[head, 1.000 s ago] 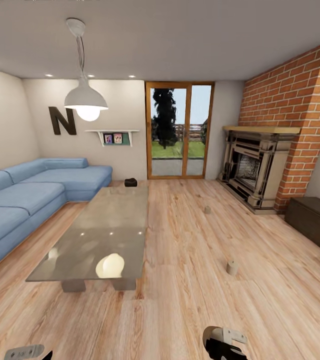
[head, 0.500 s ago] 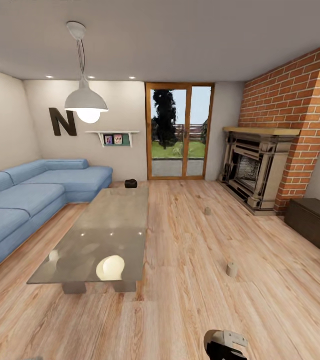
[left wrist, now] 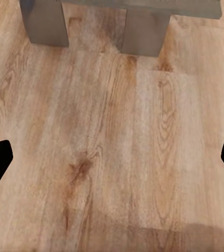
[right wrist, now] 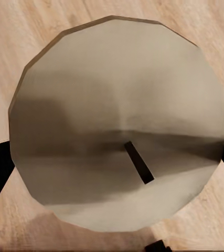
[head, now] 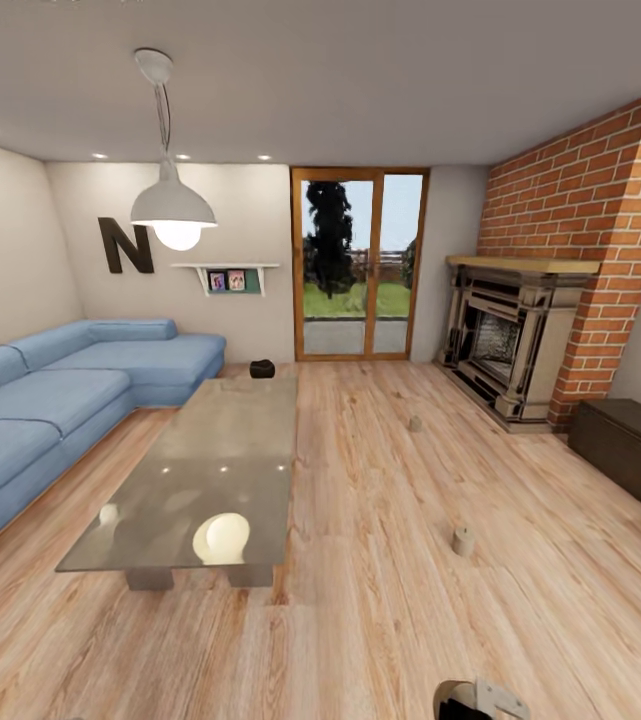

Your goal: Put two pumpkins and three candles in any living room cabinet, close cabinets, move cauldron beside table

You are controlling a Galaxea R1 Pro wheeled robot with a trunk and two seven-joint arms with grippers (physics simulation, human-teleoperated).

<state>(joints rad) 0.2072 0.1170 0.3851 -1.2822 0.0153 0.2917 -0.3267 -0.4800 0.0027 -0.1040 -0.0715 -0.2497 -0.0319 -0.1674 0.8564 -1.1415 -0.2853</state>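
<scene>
A candle sits right in front of the right wrist camera, its pale round top and dark wick facing the lens, with the black tips of the right gripper showing on either side of it; the robot appears to have this candle clasped between its fingers, though the contact itself is covered by the candle's bulk. Two more candles stand loose on the wooden floor, one nearer the robot and another further off toward the fireplace, well apart from each other. The dark-brown cabinet runs along the right wall beyond the brick column, its fronts looking shut, so no candle seems stowed yet. The cauldron rests on the floor just beyond the far end of the table, which may already satisfy the last step. The left gripper hangs spread wide over bare floor with nothing between its fingers, the table's grey legs close ahead of it. By this reading the task is barely begun: one candle in hand, two to collect, both pumpkins to find. Neither pumpkin can be made out anywhere. In the head view the right gripper is cut off by the bottom edge, and the cabinet's near end runs out of frame, so its drawers cannot be counted.
</scene>
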